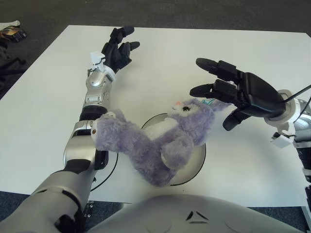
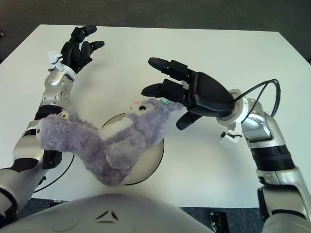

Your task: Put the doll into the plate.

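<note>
Across the white plate point(image 1: 197, 162) sprawls the purple plush bunny point(image 1: 155, 141), one leg overhanging onto the left forearm; right hand point(image 1: 238, 92) hovers beside its head, fingers spread, released; left hand point(image 1: 116, 48) idles far up the table point(image 1: 43, 107).

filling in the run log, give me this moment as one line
doll: lying across plate, leg over left forearm | right hand: open, above and right of doll's head, holding nothing | left hand: idle, far side of table
</note>
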